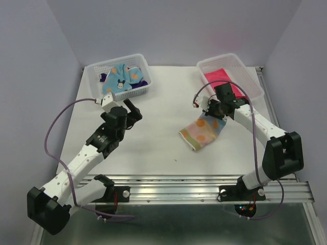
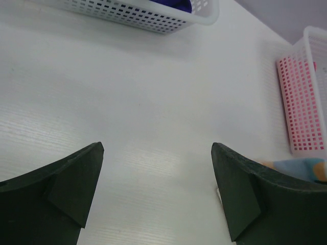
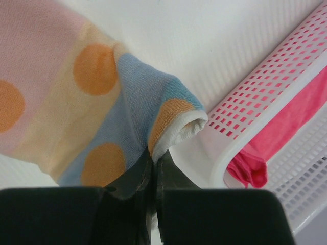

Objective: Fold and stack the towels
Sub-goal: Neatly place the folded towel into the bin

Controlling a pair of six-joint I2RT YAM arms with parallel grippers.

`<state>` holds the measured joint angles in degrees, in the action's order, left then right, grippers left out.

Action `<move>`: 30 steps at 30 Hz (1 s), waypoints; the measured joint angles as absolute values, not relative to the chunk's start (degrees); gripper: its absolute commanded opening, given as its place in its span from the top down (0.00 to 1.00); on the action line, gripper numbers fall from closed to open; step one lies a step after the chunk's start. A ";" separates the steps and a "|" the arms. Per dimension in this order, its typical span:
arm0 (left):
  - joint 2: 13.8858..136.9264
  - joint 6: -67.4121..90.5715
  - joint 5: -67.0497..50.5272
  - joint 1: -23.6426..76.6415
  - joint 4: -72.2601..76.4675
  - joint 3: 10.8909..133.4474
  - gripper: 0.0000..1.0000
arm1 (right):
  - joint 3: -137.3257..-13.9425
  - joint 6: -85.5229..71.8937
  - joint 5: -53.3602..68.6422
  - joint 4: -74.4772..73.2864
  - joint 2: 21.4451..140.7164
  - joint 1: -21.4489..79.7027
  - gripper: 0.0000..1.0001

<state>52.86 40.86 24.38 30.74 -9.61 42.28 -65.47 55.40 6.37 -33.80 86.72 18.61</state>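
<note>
Right gripper (image 3: 153,159) is pinching the far-right edge of the spotted towel (image 1: 203,132), its jaws closed on the cloth and hiding the fold between them. The towel is lying mid-table, just near of the right basket (image 1: 253,76). Left gripper (image 2: 157,148) is hovering with jaws spread wide over bare table (image 2: 127,102), holding nothing. A pink towel (image 1: 218,75) is lying in the right basket, partly covered by the right wrist. In the left basket (image 1: 140,60), a blue cartoon towel (image 1: 120,80) is masking most of a dark purple towel (image 1: 104,77).

Left gripper (image 2: 157,153) gaping wide, right gripper (image 3: 153,157) clamped tight, both arms stretched forward.
</note>
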 measured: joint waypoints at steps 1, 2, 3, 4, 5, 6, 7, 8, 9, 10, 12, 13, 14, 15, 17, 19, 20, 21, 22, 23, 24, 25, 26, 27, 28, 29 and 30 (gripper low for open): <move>53.01 40.53 25.08 30.74 -9.47 43.20 0.01 | -65.49 56.84 6.66 -34.30 86.52 18.17 0.99; 53.10 40.36 25.54 30.74 -9.45 43.75 0.01 | -65.54 59.68 7.07 -35.44 86.37 17.41 0.99; 53.28 40.03 26.24 30.74 -9.65 44.47 0.01 | -65.78 61.69 7.11 -36.64 86.43 16.91 0.99; 53.54 39.72 27.07 30.74 -9.72 45.15 0.01 | -66.08 64.05 7.03 -38.19 86.61 16.40 0.99; 53.80 39.38 27.81 30.74 -9.74 45.67 0.01 | -66.28 66.72 6.55 -39.62 86.63 15.94 0.99; 54.11 39.00 28.75 30.74 -9.82 46.41 0.01 | -66.32 68.23 6.26 -40.36 86.63 15.59 0.99; 54.22 38.79 29.32 30.74 -9.96 46.76 0.01 | -66.32 70.83 5.96 -41.76 86.41 14.85 0.99; 54.33 38.52 30.22 30.74 -10.13 47.16 0.01 | -66.32 72.75 5.85 -42.72 86.13 14.44 0.99; 54.37 38.28 30.92 30.74 -10.24 47.46 0.01 | -66.30 75.11 5.85 -43.57 85.65 13.93 0.99; 54.37 38.00 31.75 30.74 -10.48 47.83 0.01 | -66.22 77.43 6.13 -44.40 84.60 13.06 0.99; 54.37 37.43 33.50 30.74 -11.00 48.64 0.01 | -64.90 82.78 7.60 -45.21 79.79 10.04 0.99; 54.37 37.21 34.11 30.72 -11.09 48.93 0.01 | -64.23 84.62 8.10 -45.30 77.23 8.62 0.99; 54.37 37.04 34.63 30.68 -11.29 49.23 0.01 | -63.79 86.15 8.49 -45.39 74.46 7.38 0.99; 54.37 36.88 35.00 30.65 -11.46 49.43 0.01 | -63.51 87.31 8.91 -45.21 72.60 6.11 0.99; 54.35 36.69 35.92 30.63 -12.05 49.91 0.01 | -63.02 90.08 10.04 -43.79 68.64 2.96 0.99; 54.17 36.64 36.64 30.63 -12.67 50.02 0.01 | -63.02 91.88 10.44 -42.19 68.18 1.32 0.99; 54.13 36.64 36.88 30.63 -12.88 50.02 0.01 | -63.02 92.73 10.52 -41.36 69.01 0.49 0.99; 53.93 36.67 37.21 30.63 -13.28 50.02 0.01 | -62.96 92.97 10.55 -40.51 70.02 -0.03 0.99; 53.82 36.67 37.39 30.63 -13.43 50.02 0.01 | -62.76 93.06 10.55 -39.40 70.74 -0.38 0.99; 53.63 36.69 37.63 30.63 -13.61 50.02 0.01 | -62.24 93.08 10.52 -37.60 72.01 -0.89 0.99; 53.36 36.69 37.78 30.63 -13.74 50.02 0.01 | -60.77 92.95 10.55 -33.19 72.99 -1.32 0.99; 53.10 36.67 37.89 30.63 -13.80 50.02 0.01 | -58.94 92.82 10.50 -29.80 73.34 -1.61 0.99; 52.88 36.67 38.09 30.63 -13.98 50.02 0.01 | -57.17 92.49 10.76 -25.67 73.84 -1.98 0.99; 52.69 36.69 38.24 30.63 -14.15 50.02 0.01 | -55.88 92.16 11.03 -22.59 74.19 -2.26 0.99; 52.58 36.71 38.41 30.63 -14.35 50.04 0.01 | -54.83 91.66 11.64 -19.16 74.78 -2.61 0.99; 52.53 36.71 38.52 30.63 -14.48 50.04 0.01 | -54.61 91.39 11.97 -18.04 75.09 -2.74 0.99; 52.53 36.71 38.61 30.63 -14.55 50.04 0.01 | -54.48 91.05 12.62 -15.55 75.68 -3.09 0.99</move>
